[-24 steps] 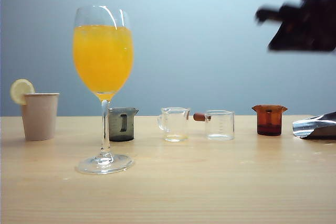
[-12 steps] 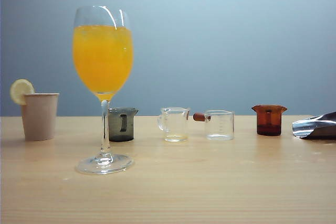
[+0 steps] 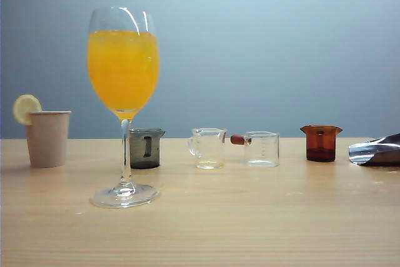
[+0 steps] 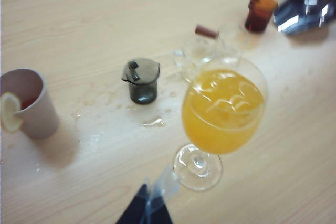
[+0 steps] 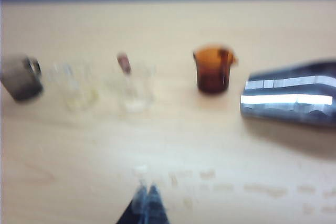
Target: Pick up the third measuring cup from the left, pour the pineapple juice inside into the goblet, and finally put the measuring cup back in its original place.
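Measuring cup three (image 5: 134, 87) stood emptied in its row, ahead of the pinched-shut right gripper (image 5: 146, 195); left gripper (image 4: 151, 205), also shut, hung near the goblet (image 4: 223, 111).

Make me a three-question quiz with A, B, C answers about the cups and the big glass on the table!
1. Where is the paper cup with the lemon slice?
A. far left of the table
B. between the two clear cups
C. beside the amber cup

2. How many small measuring cups stand in the row behind the goblet?
A. two
B. four
C. six

3. How is the third measuring cup from the left?
A. lying on its side
B. held in the air
C. standing upright on the table

Answers:
1. A, it stands left of the goblet near the edge of the exterior view.
2. B: grey cup, clear loop-handled cup, wooden-handled one, amber cup.
3. C, no pincer is on it; the left pincer and the shut right pincer hang apart from it.
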You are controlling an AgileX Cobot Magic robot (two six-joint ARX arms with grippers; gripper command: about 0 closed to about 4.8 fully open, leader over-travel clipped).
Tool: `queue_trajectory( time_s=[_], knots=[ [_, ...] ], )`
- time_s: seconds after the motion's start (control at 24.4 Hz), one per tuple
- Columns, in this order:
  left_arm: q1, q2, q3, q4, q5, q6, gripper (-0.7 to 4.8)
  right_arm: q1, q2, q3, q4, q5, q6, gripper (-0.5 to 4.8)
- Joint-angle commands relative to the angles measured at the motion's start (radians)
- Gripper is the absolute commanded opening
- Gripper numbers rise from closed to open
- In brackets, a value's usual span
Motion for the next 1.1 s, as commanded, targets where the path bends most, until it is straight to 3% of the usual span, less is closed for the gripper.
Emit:
queue_trajectory(
  time_s=[0.04,0.16,0.41,0.57,0.7,0.78,0.94,1.1],
  knots=[
    [0.138,-0.042,-0.012,0.005,0.078,-0.003,-0.05,0.0,-0.005,-0.067,0.072,-0.006,0.005,-0.03],
    [0.219,-0.091,-0.032,0.006,0.03,-0.003,-0.05,-0.001,-0.017,-0.131,0.145,-0.016,0.005,-0.03],
    [0.28,-0.213,-0.09,0.006,0.014,-0.003,-0.05,-0.038,-0.04,-0.211,0.18,-0.019,0.027,-0.03],
    [0.31,-0.328,-0.237,0.013,0.017,-0.003,-0.05,-0.214,-0.055,-0.264,0.292,-0.06,0.029,-0.03],
    [0.319,-0.402,-0.336,0.22,0.013,-0.006,-0.05,-0.407,-0.054,-0.264,0.327,-0.209,0.029,-0.03],
    [0.319,-0.448,-0.403,0.317,0.014,-0.006,-0.05,-0.471,-0.054,-0.264,0.335,-0.222,0.03,-0.03],
    [0.319,-0.528,-0.526,0.417,0.016,-0.006,-0.05,-0.55,-0.054,-0.264,0.35,-0.223,0.03,-0.03],
    [0.318,-0.546,-0.623,0.414,0.017,-0.006,-0.05,-0.562,-0.055,-0.264,0.348,-0.226,0.029,-0.03]
  ],
)
